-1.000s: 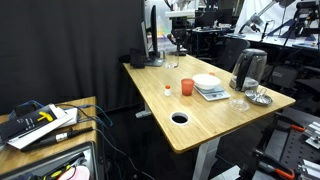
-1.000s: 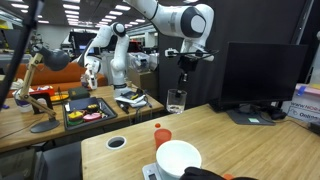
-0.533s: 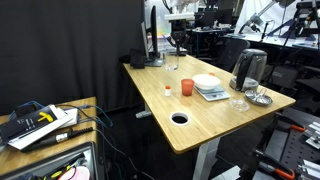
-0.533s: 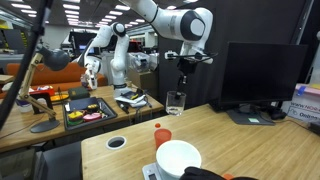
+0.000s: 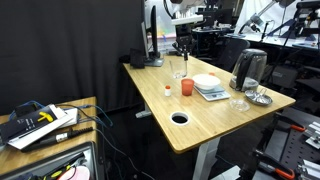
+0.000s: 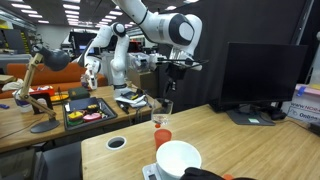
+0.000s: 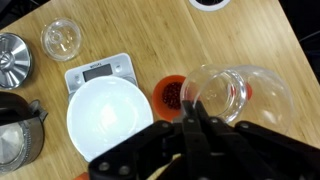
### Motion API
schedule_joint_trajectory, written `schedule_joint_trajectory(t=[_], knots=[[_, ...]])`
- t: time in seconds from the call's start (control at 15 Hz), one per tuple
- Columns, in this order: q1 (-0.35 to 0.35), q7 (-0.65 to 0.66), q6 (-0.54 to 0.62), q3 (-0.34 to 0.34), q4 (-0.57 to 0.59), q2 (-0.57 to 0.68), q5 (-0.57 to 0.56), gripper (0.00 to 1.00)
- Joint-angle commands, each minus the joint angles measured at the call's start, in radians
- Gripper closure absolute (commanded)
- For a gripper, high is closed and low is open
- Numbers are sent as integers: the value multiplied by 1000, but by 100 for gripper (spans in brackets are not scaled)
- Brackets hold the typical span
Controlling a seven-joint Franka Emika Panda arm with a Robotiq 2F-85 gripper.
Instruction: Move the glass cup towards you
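The glass cup (image 7: 228, 92) is a clear tumbler. My gripper (image 7: 192, 112) is shut on its rim, one finger inside and one outside. In the wrist view the cup hangs just beside the orange cup (image 7: 172, 95). In both exterior views my gripper (image 5: 183, 55) (image 6: 167, 92) holds the glass cup (image 5: 181, 70) (image 6: 160, 119) a little above the wooden table (image 5: 160, 105), close behind the orange cup (image 5: 187, 88) (image 6: 162, 134). The glass does not touch the table.
A white bowl (image 7: 105, 120) sits on a kitchen scale (image 7: 98, 70) beside the orange cup. A wider clear glass piece (image 7: 60, 38), a metal dish (image 7: 12, 55) and a dark kettle (image 5: 248, 68) stand beyond. The table has a round hole (image 5: 180, 117). A monitor (image 6: 262, 75) stands at one side.
My arm has carried the glass cup from the table's far end towards the orange cup and the bowl. The other objects have stayed put.
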Motion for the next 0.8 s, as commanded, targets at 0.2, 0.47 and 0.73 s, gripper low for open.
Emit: schedule_joint_trajectory(t=[0.2, 0.47, 0.73], knots=[[7, -62, 4, -3, -141, -125, 1, 99], [7, -62, 5, -3, -151, -125, 1, 96], [4, -87, 7, 5, -161, -129, 11, 99]])
